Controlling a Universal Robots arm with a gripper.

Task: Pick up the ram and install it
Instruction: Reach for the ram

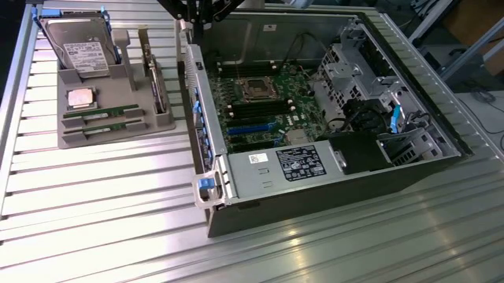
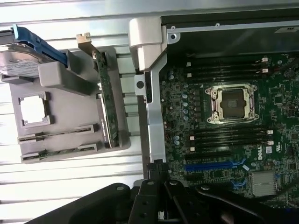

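Two green ram sticks (image 1: 101, 112) lie in slots of a grey holder tray (image 1: 75, 138) at the exterior view's left. The wrist view shows the same ram sticks (image 2: 58, 133) edge-on in the tray (image 2: 70, 107). My gripper (image 1: 197, 17) hangs high over the left wall of the open computer case (image 1: 193, 100), apart from the ram. In the wrist view the black gripper (image 2: 156, 168) has its fingers together, with nothing between them. Black memory slots (image 2: 229, 135) run beside the processor socket (image 2: 232, 103) on the motherboard.
The tray also carries an upright hard drive (image 1: 79, 50), a square silver processor chip (image 1: 81, 97) and an expansion card (image 1: 157, 82) on edge. Inside the case are a power supply (image 1: 284, 165) and drive cages (image 1: 354, 65). Ribbed metal table (image 1: 102, 200) surrounds everything.
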